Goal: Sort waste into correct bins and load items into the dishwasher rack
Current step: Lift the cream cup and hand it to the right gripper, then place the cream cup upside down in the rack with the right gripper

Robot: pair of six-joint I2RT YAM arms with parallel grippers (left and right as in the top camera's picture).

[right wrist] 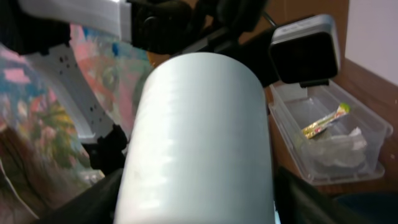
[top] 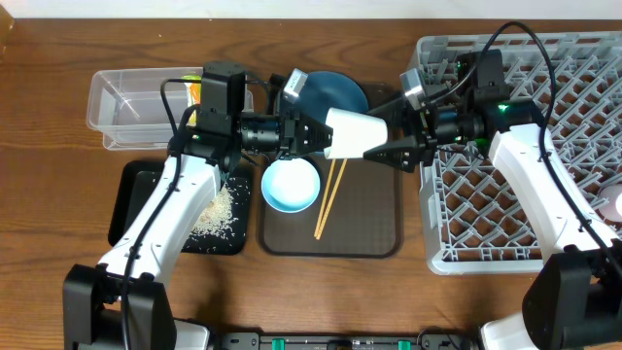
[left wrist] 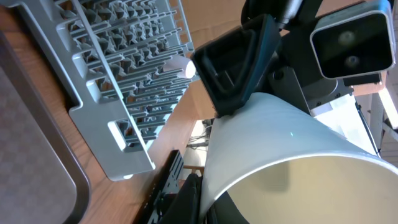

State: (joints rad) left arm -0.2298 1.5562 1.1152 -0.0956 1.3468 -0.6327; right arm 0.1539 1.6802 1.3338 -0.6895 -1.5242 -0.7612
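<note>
The pale green-white cup [top: 355, 133] hangs sideways above the brown tray, between both grippers. My left gripper [top: 313, 135] is shut on its rim [left wrist: 292, 155]. My right gripper [top: 394, 152] is closing on its base end, with fingers on both sides of the cup [right wrist: 199, 143]. The dark blue bowl [top: 335, 92], the small light blue bowl [top: 291, 185] and the chopsticks [top: 328, 199] lie on the tray below. The clear tub [right wrist: 298, 134] holds the yellow-green wrapper [right wrist: 323, 121] and tissue [right wrist: 339, 149]. Rice [top: 216, 216] lies in the black tray [top: 131, 194]. A pink cup [left wrist: 179, 65] lies in the grey rack [top: 525, 194].
The brown serving tray [top: 379, 238] sits at the centre between the black tray and the rack. The clear tub [top: 126, 97] stands at the back left. The rack fills the right side up to the table's edge.
</note>
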